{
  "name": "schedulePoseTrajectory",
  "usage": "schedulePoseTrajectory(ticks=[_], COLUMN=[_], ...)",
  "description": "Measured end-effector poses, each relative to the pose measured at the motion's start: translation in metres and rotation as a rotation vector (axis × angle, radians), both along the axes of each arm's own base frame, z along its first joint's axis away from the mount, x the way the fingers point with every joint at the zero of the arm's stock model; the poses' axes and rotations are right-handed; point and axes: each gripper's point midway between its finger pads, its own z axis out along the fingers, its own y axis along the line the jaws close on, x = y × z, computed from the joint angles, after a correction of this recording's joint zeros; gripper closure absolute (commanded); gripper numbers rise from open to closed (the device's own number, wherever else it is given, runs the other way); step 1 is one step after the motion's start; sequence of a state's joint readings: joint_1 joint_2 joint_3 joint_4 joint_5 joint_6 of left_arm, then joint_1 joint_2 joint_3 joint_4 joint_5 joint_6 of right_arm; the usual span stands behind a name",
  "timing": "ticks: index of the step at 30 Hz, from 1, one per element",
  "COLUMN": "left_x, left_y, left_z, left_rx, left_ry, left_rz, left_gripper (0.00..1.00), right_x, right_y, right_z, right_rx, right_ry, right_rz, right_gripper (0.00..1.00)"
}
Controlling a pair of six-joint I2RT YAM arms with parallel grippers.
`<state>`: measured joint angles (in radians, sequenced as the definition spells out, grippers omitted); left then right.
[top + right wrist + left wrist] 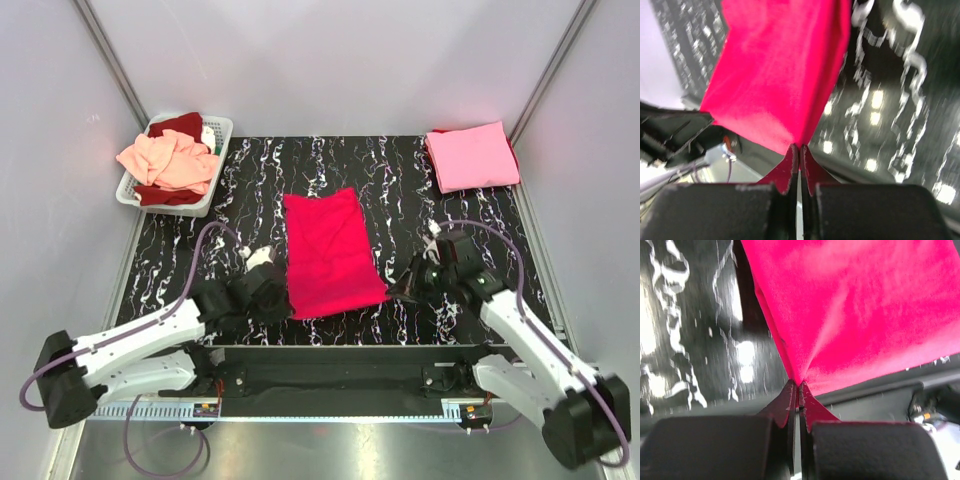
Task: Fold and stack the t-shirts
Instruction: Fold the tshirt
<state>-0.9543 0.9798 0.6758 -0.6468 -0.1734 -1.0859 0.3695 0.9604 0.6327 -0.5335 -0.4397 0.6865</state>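
A crimson-red t-shirt (328,250) lies folded into a rough rectangle in the middle of the table. My left gripper (282,300) is shut on its near left corner (799,379). My right gripper (400,290) is shut on its near right corner (799,142). A folded light pink t-shirt (472,155) lies at the far right. A peach t-shirt (168,160) and a dark maroon t-shirt (178,126) lie crumpled in the basket at the far left.
The white slotted basket (222,132) stands at the far left corner. The table top (420,200) is black with white marbling. Grey walls close the cell on the left, right and back. A metal rail runs along the near edge.
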Motion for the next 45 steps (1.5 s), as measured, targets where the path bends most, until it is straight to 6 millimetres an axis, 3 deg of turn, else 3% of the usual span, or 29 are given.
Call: schedulePoseTrajectory(ticks=[5, 8, 11, 14, 17, 21, 35, 38, 41, 44, 45], left_x=[-0.026, -0.031, -0.027, -0.017, -0.003, 0.020, 0.080, 0.096, 0.125, 0.160, 0.174], left_y=[-0.001, -0.003, -0.006, -0.012, -0.016, -0.013, -0.011, -0.011, -0.011, -0.007, -0.005], left_z=[0.014, 0.027, 0.049, 0.071, 0.084, 0.086, 0.067, 0.068, 0.072, 0.073, 0.072], left_rx=[-0.043, -0.053, -0.052, -0.048, -0.022, 0.014, 0.063, 0.063, 0.061, 0.064, 0.068], left_ry=[0.025, 0.030, 0.018, -0.012, -0.029, -0.028, 0.072, 0.086, 0.087, 0.091, 0.092], left_rz=[-0.018, -0.019, -0.010, -0.003, 0.004, 0.032, 0.015, 0.008, 0.013, 0.030, 0.039], left_gripper=[1.00, 1.00, 1.00, 1.00, 1.00, 1.00, 1.00, 1.00, 1.00, 1.00, 0.91], right_x=[-0.036, -0.050, -0.053, -0.042, -0.023, 0.002, 0.061, 0.086, 0.121, 0.170, 0.185], right_y=[-0.006, -0.011, -0.015, -0.017, -0.019, -0.021, -0.018, -0.017, -0.014, -0.009, -0.007], right_z=[0.020, 0.027, 0.040, 0.056, 0.071, 0.081, 0.076, 0.078, 0.081, 0.081, 0.080], right_rx=[0.045, 0.054, 0.042, 0.015, -0.035, -0.098, -0.234, -0.251, -0.264, -0.271, -0.270], right_ry=[-0.011, 0.000, 0.006, -0.013, -0.031, -0.054, -0.037, -0.036, -0.044, -0.051, -0.057], right_rz=[-0.004, -0.022, -0.039, -0.063, -0.092, -0.117, -0.121, -0.127, -0.138, -0.144, -0.147], right_gripper=[1.00, 1.00, 1.00, 1.00, 1.00, 1.00, 1.00, 1.00, 1.00, 1.00, 0.92])
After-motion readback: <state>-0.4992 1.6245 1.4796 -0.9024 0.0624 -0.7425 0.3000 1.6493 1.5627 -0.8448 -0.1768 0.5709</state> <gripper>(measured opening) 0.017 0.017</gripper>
